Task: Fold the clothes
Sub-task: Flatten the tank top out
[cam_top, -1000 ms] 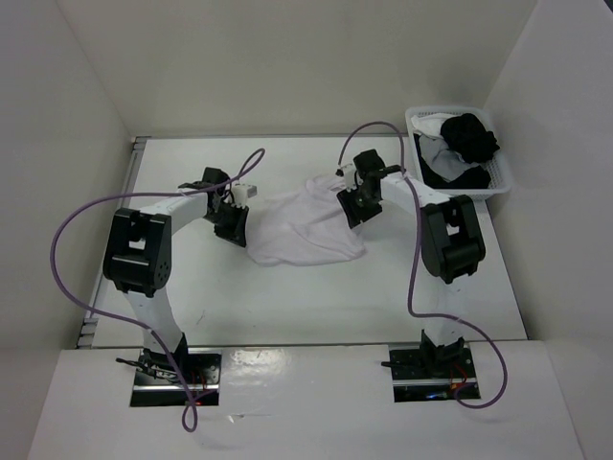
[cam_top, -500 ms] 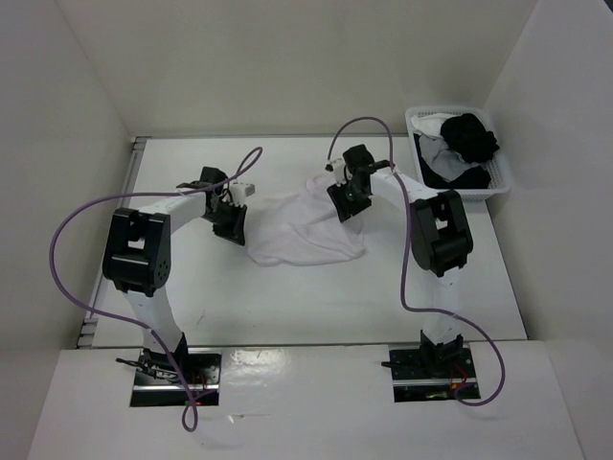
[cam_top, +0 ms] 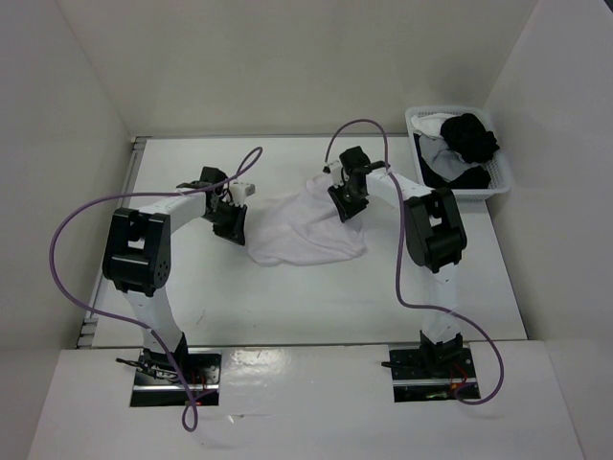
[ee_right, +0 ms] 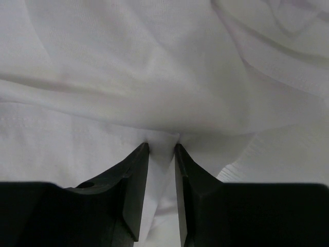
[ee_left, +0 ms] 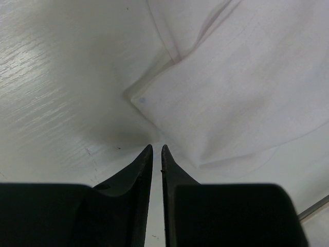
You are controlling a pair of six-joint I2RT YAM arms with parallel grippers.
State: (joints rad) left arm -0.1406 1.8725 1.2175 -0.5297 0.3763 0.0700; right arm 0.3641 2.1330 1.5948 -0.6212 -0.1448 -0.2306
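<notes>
One white shirt (cam_top: 302,235) lies on the table (cam_top: 287,297). One white basket (cam_top: 503,174) stands at the table's far right corner, holding dark and white cloth (cam_top: 469,136) too tangled to count. There are two arms, the left arm (cam_top: 139,254) and the right arm (cam_top: 436,230), two grippers, the left gripper (cam_top: 233,228) and the right gripper (cam_top: 343,206), and two purple cables (cam_top: 57,249), one per arm.
</notes>
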